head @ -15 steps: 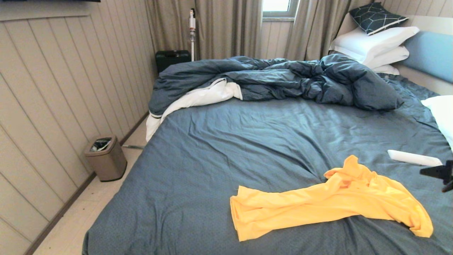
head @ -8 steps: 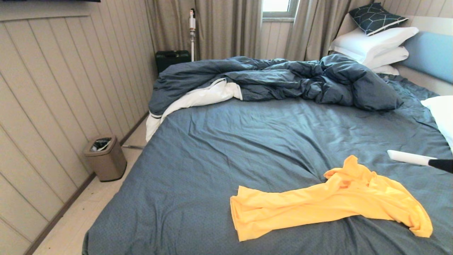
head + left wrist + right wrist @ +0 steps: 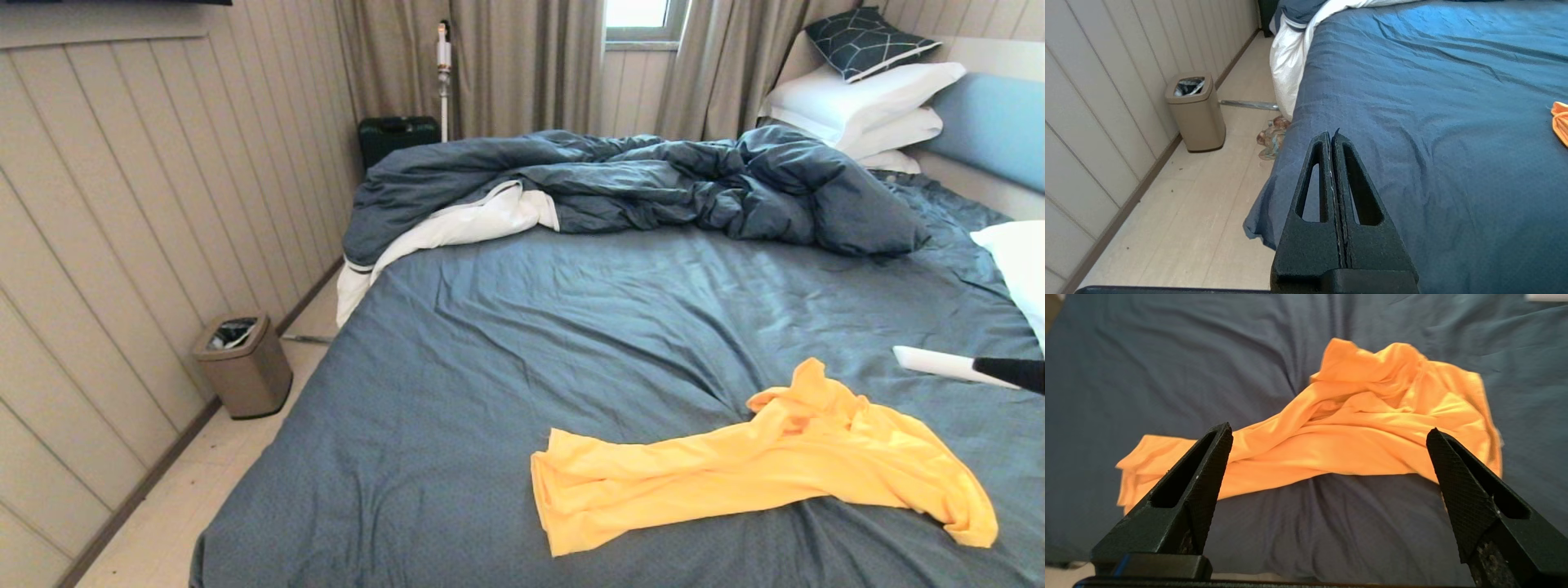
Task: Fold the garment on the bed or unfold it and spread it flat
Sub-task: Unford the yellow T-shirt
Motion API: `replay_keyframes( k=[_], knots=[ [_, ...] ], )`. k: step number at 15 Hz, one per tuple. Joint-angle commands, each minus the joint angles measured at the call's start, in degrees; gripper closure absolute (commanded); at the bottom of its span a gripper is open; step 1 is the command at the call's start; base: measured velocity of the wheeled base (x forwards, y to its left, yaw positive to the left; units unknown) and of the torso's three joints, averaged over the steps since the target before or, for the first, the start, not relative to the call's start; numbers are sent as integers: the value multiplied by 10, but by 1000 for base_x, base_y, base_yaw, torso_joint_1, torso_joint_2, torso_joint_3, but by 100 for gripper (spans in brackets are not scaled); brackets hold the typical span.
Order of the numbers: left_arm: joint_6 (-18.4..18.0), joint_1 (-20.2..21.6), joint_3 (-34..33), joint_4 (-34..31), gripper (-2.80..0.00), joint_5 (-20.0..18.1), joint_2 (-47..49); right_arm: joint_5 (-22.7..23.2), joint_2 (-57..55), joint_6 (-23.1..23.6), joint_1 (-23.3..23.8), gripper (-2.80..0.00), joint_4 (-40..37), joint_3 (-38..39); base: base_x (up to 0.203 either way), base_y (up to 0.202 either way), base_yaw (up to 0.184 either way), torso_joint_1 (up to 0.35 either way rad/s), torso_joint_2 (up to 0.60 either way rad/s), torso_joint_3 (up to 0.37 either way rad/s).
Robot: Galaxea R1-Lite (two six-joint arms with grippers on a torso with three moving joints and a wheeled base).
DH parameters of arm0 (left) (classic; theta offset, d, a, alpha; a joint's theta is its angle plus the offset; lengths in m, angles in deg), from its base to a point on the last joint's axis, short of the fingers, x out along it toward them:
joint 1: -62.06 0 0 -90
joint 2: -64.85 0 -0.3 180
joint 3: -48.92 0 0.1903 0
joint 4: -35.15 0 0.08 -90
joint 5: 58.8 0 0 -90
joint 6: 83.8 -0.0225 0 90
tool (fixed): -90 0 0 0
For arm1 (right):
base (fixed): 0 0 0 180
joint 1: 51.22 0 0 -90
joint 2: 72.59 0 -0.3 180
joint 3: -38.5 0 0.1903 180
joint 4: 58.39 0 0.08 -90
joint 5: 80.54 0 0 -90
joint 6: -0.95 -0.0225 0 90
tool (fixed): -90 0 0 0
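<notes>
Your yellow T-shirt (image 3: pixel 759 461) lies crumpled in a long bunch on the near part of the bed (image 3: pixel 571 327), on the robot's right, untouched. Your right gripper (image 3: pixel 1329 433) hangs above it, fingers spread wide apart, holding nothing. Your left gripper (image 3: pixel 1331 136) sits over the bed's left edge, fingers pressed together, empty.

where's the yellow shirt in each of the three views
Head view: garment lies bunched at lower right on the bed.
Left wrist view: only an orange edge at the frame's right border.
Right wrist view: centre, beyond the right gripper.
Shared landmark: the dark blue sheet.
</notes>
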Motion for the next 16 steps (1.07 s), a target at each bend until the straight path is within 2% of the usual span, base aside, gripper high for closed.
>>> replay_keyframes(
  k=[1,5,10,12,14,16],
  knots=[
    [0,0,0,0,0,0,0,6,-14,0,-21,-280,0,5,0,0,0,0,0,0],
    [0,1,0,0,0,0,0,7,-35,-2,-73,-280,4,5,0,0,0,0,0,0],
    [0,0,0,0,0,0,0,3,-62,-3,-86,-280,3,1,0,0,0,0,0,0],
    [0,0,0,0,0,0,0,-15,-74,-3,-111,-280,0,-2,0,0,0,0,0,0],
    [0,0,0,0,0,0,0,-56,-100,-4,-137,-280,0,-2,0,0,0,0,0,0],
    [0,1,0,1,0,0,0,-73,-120,-12,-146,-280,1,-5,0,0,0,0,0,0]
  ],
)
